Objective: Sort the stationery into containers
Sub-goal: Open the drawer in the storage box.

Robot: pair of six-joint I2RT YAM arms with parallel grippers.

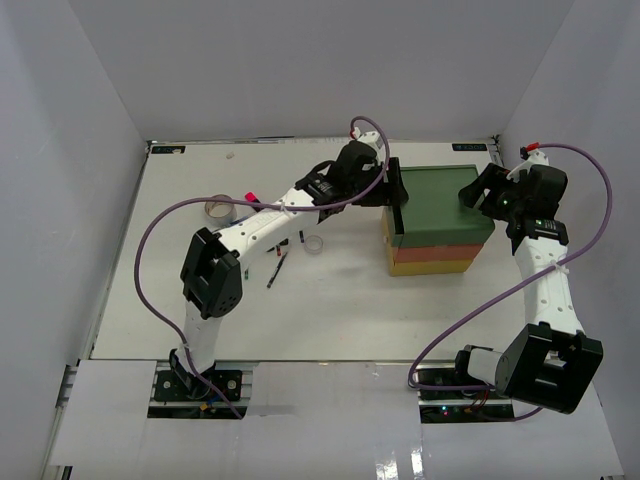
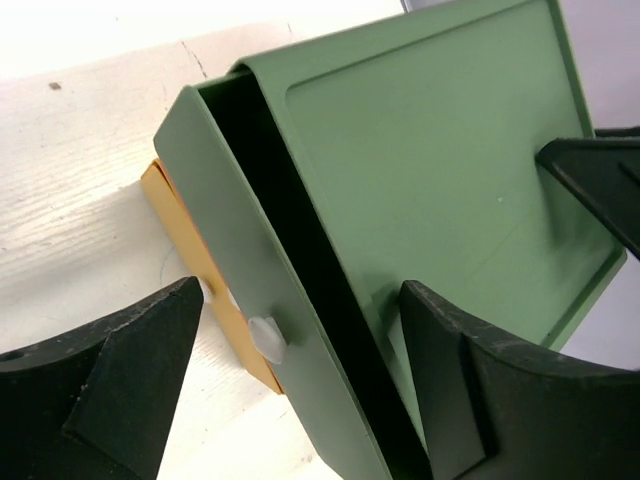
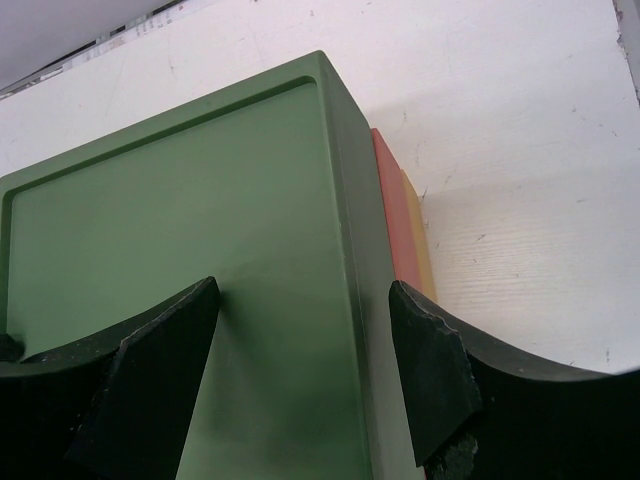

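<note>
The drawer stack point(image 1: 440, 205) has a dark green top, an orange-red middle point(image 1: 440, 250) and a yellow bottom point(image 1: 430, 268). My left gripper point(image 1: 392, 190) is open at its left face. In the left wrist view point(image 2: 300, 380) the jaws straddle the green drawer front point(image 2: 230, 250) and its pale knob point(image 2: 268, 335); a dark gap shows the drawer is slightly pulled out. My right gripper point(image 1: 478, 195) is open over the stack's right edge point(image 3: 300, 370), holding nothing. A grey tape roll point(image 1: 220, 210), a white tape roll point(image 1: 314, 243), a pink-capped highlighter point(image 1: 250, 197) and thin pens point(image 1: 277, 270) lie at left.
White walls enclose the table on three sides. The left arm point(image 1: 260, 225) stretches above the stationery and hides part of it. The stack stands close to the right wall. A right gripper finger point(image 2: 600, 180) shows over the green top in the left wrist view.
</note>
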